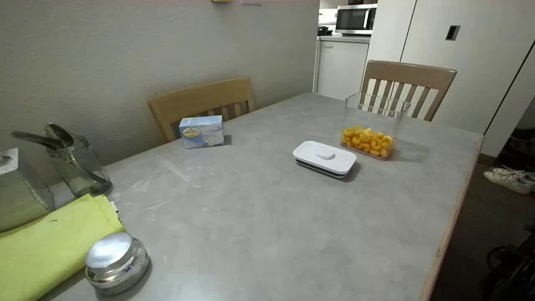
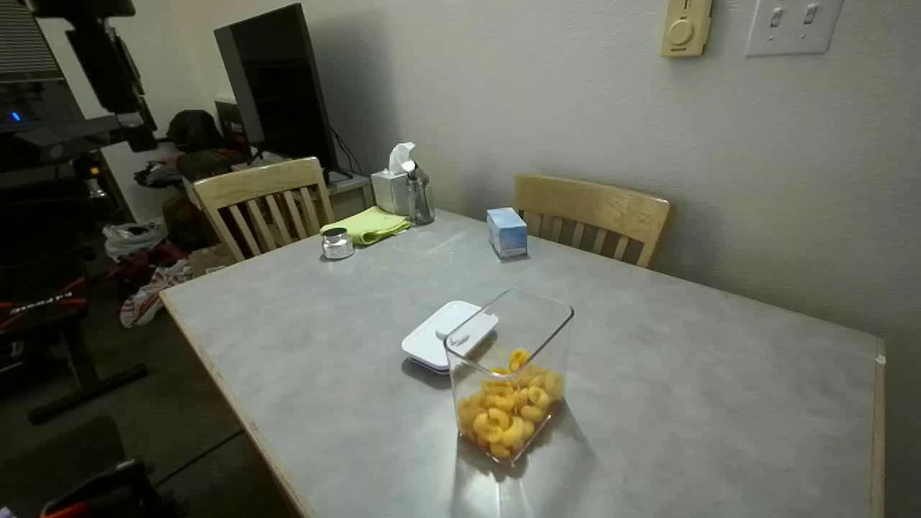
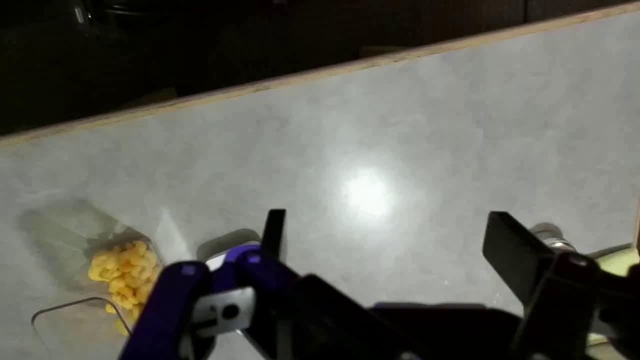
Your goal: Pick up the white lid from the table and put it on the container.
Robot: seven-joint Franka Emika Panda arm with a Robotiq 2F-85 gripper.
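The white lid (image 1: 324, 160) lies flat on the grey table (image 1: 259, 217), its round knob facing up. Close beside it stands the clear container (image 1: 372, 120), upright and uncovered, with orange-yellow curled pieces at the bottom. One exterior view shows the two apart; in the other the container (image 2: 552, 352) partly overlaps the lid (image 2: 434, 337). In the wrist view my gripper (image 3: 387, 212) is over the table with its fingers wide apart and only bare tabletop between them. The left finger hides most of the lid there; the container's rim (image 3: 82, 301) shows at lower left.
A blue-white tea box (image 1: 203, 133) sits by the wall side. Toward the far end from the container are a shiny metal jar (image 1: 117, 263), a yellow-green cloth (image 1: 62, 242), a glass jar of cutlery (image 1: 79, 171) and a tissue box (image 2: 389, 193). The table's wooden edge (image 3: 300, 79) crosses the wrist view.
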